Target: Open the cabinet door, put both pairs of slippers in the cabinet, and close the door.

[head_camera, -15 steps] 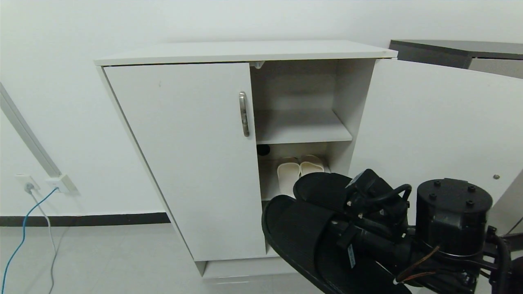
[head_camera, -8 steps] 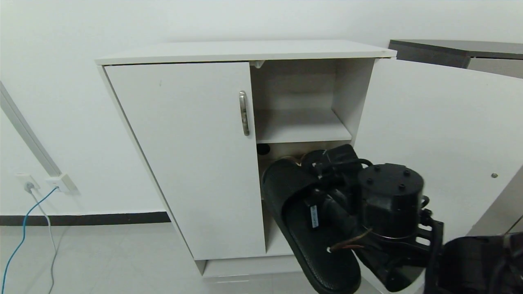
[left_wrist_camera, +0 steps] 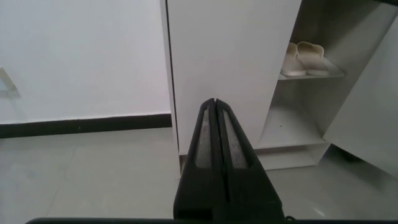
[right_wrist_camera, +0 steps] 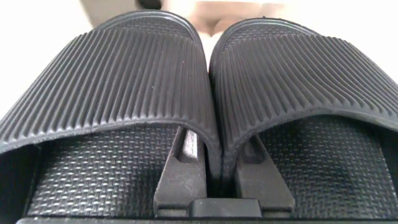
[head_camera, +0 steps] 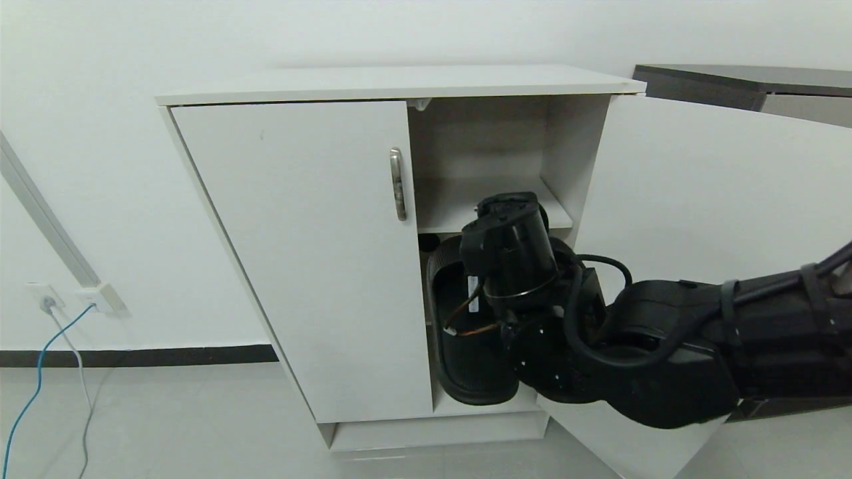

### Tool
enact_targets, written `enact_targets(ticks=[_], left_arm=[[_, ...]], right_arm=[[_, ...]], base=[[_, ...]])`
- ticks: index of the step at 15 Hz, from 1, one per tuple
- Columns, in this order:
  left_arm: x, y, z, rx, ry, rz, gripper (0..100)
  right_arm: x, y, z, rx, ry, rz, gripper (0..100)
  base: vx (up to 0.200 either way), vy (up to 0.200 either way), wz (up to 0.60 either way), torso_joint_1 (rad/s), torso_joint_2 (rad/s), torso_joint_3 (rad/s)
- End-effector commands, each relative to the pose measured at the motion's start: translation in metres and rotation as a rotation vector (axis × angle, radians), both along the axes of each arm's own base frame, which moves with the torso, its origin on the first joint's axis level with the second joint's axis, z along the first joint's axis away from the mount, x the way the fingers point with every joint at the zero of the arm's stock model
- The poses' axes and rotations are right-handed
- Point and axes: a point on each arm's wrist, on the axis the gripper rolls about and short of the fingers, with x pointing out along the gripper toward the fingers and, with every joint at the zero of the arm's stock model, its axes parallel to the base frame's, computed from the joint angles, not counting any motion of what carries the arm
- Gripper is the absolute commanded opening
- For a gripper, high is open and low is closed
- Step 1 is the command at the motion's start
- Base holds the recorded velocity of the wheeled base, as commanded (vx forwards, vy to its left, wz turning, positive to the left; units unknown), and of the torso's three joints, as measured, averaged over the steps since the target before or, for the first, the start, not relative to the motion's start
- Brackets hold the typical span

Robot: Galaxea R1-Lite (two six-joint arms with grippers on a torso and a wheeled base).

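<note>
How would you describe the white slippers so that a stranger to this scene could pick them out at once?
Find the white cabinet, its right door standing open. In the open half, on the shelf above the bottom compartment, the white slippers lie side by side. Unlike the black slippers held by the right gripper, they are pale and untouched.

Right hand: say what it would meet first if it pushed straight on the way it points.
Likely the white slippers on the cabinet shelf ahead: a pale shape shows past the toes of the black slippers that the right hand grips. Those toes would touch first; depth is unclear.
</note>
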Motion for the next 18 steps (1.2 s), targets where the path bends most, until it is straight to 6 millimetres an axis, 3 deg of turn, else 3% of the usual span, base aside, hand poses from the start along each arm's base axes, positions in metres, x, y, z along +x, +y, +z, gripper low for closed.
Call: enact_targets(ticks=[1, 8, 18], left_arm=[[0.0, 0.0, 0.0, -0.001, 0.0, -0.001, 0], [0.0, 0.0, 0.0, 0.001, 0.0, -0.001, 0], [0.0, 0.0, 0.0, -0.001, 0.0, 0.001, 0]], right_arm=[[0.018, 0.002, 0.002, -0.01, -0.016, -0.027, 0], [0.038, -0.002, 0.006, -0.038, -0.053, -0.042, 0], [0.039, 0.0, 0.004, -0.037, -0.05, -0.029, 0]], base=[[0.0, 0.0, 0.0, 0.0, 0.0, 0.0], [0.0, 0.0, 0.0, 0.0, 0.0, 0.0], [0.2, 0.0, 0.0, -0.001, 0.0, 0.001]])
